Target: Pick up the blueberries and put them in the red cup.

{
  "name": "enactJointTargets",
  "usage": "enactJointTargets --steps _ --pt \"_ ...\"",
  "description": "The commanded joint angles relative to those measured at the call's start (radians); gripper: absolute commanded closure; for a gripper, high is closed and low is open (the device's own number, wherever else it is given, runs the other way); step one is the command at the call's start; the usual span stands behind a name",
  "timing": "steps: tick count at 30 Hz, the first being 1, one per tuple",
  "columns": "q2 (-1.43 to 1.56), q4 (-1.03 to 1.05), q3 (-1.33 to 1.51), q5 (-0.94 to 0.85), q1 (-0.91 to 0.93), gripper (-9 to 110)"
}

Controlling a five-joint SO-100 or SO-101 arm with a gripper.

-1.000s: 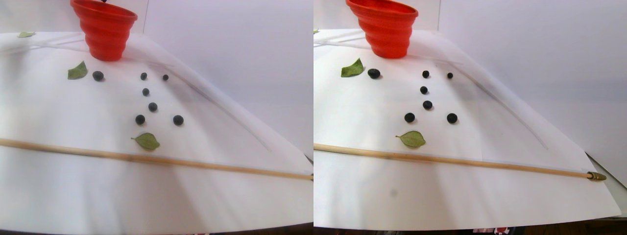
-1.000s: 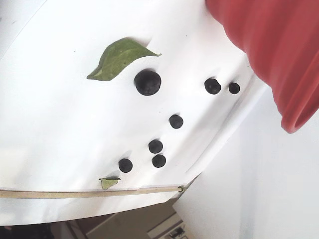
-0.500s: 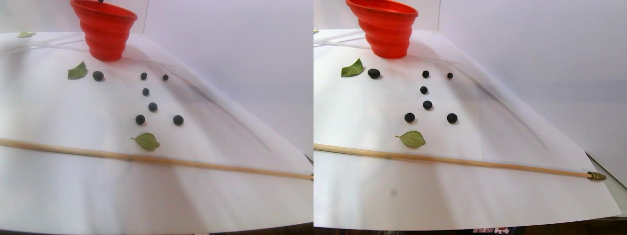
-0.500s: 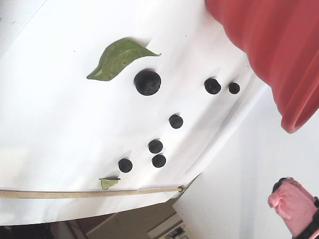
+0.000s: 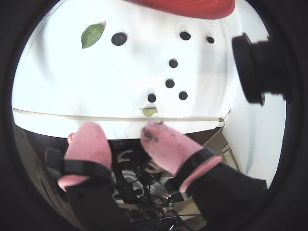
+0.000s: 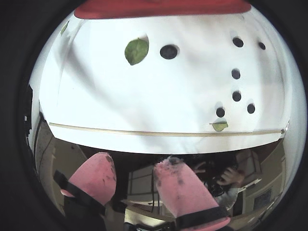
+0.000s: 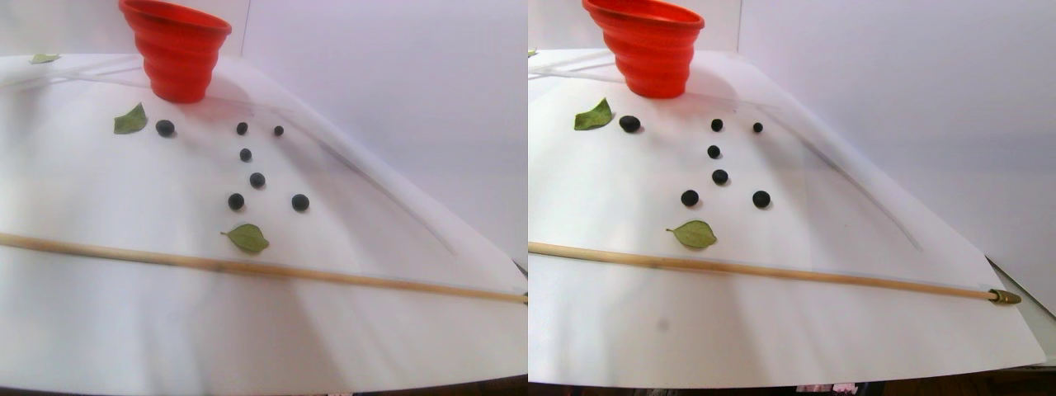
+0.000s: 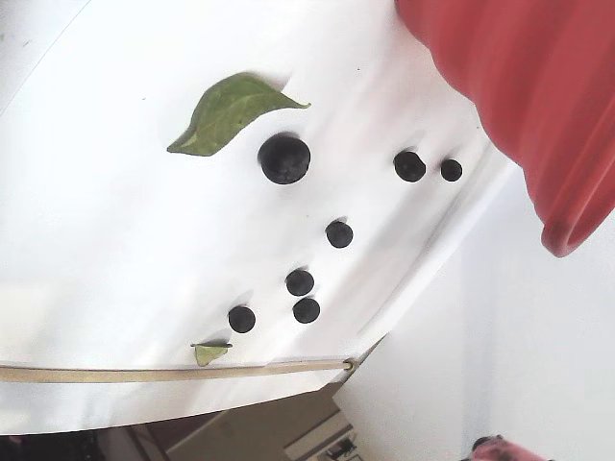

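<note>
Several dark blueberries lie scattered on the white sheet (image 7: 99,190). The biggest blueberry (image 7: 165,128) (image 8: 284,158) rests beside a green leaf; smaller blueberries (image 7: 257,180) (image 8: 300,281) lie further along the sheet. The red cup (image 7: 176,49) (image 8: 519,86) stands at the sheet's far end, and its rim (image 5: 192,5) (image 6: 159,7) shows at the top of both wrist views. My gripper (image 5: 121,129) (image 6: 135,161) hangs open and empty, raised beyond the sheet's stick-side edge, well apart from every berry. A pink fingertip (image 8: 500,448) peeks in at the fixed view's bottom.
A thin wooden stick (image 7: 247,268) (image 5: 120,118) lies across the sheet near its front edge. Green leaves (image 7: 130,120) (image 7: 247,238) rest among the berries. A black camera lens (image 5: 262,67) juts in at the right of a wrist view. Cables and clutter sit below the table edge.
In the fixed view the pink fingertip at the lower right has dropped almost out of frame. The dark shape above the cup in the stereo view is gone. Berries and cup are unmoved.
</note>
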Motion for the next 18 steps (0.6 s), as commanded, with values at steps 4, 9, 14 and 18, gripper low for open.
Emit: enactJointTargets --steps 4,9,14,18 --pt "0.173 0.017 0.137 0.005 0.009 86" --pt "0.256 0.02 0.261 -0.005 0.028 86" --pt "0.311 0.018 0.342 -0.018 0.043 86" --pt "0.301 -0.028 0.4 -0.026 0.044 86"
